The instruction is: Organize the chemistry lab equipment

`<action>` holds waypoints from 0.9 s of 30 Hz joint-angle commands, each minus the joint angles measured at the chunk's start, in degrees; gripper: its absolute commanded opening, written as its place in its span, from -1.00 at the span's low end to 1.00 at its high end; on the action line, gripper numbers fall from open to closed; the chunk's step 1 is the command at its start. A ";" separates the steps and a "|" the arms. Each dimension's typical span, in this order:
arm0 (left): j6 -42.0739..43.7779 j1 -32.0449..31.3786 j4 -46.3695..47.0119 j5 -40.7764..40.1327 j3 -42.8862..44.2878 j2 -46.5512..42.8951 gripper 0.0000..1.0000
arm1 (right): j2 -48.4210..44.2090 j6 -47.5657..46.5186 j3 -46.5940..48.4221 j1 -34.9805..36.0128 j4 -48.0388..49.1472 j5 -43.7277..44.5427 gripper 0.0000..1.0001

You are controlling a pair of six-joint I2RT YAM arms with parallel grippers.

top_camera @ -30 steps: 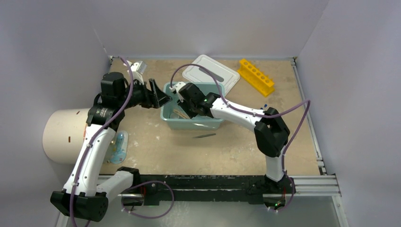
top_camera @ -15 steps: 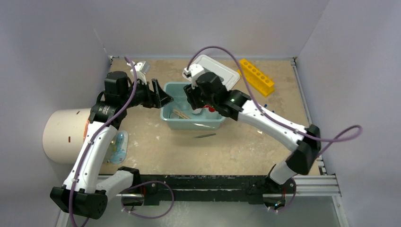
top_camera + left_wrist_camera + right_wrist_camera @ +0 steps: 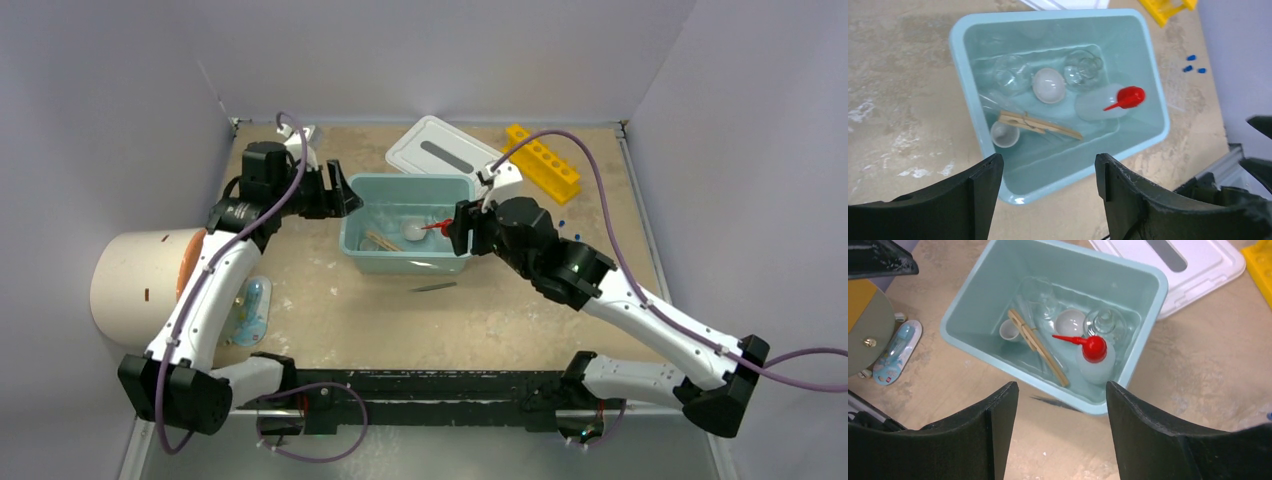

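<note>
So in the last second the right claw [image 3: 1060,387] has backed off from above the light teal plastic tub [image 3: 405,268] toward the right of the overhead view. The clear squeeze bottle with the red nozzle [image 3: 1095,359] is now standing upright on the tub's floor, so I'd guess that's one more item filed away. That claw is spread wide with nothing in it. The left claw [image 3: 1048,161] hangs by the tub's left edge in the overhead view, also wide open and empty. The bottle looks soft and translucent, with its nozzle tip close to the round white bowl [image 3: 1049,85]. Sharing the tub are a smaller white cup [image 3: 1004,134], the pale wooden sticks [image 3: 1039,126] and some clear glass pieces [image 3: 1013,75]. Not in yet: the dark metal tweezers [image 3: 432,288], just below the tub in the overhead view, and the tiny blue pieces [image 3: 1194,64] at the upper right of the left wrist view. Most of the way there, I'd say.
</note>
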 commanded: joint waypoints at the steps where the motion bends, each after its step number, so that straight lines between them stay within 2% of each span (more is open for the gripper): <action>1: 2.06 -0.22 1.01 -7.70 2.66 3.28 0.36 | -2.91 5.77 -3.10 -0.23 1.10 1.42 0.37; 11: 4.25 -0.88 2.75 -12.47 0.96 12.63 0.36 | -5.95 10.88 -9.17 -0.46 2.73 3.35 0.64; 20: 3.99 -3.47 1.71 -16.03 1.50 19.31 0.35 | -8.63 14.62 -13.45 -0.72 3.40 2.46 0.68; 24: 4.07 -3.48 1.61 -17.92 1.93 20.51 0.26 | -9.80 16.58 -15.36 -0.75 4.10 2.32 0.67; 27: 3.87 -3.48 1.47 -18.97 2.26 20.88 0.11 | -10.21 17.77 -16.70 -0.71 4.90 1.84 0.65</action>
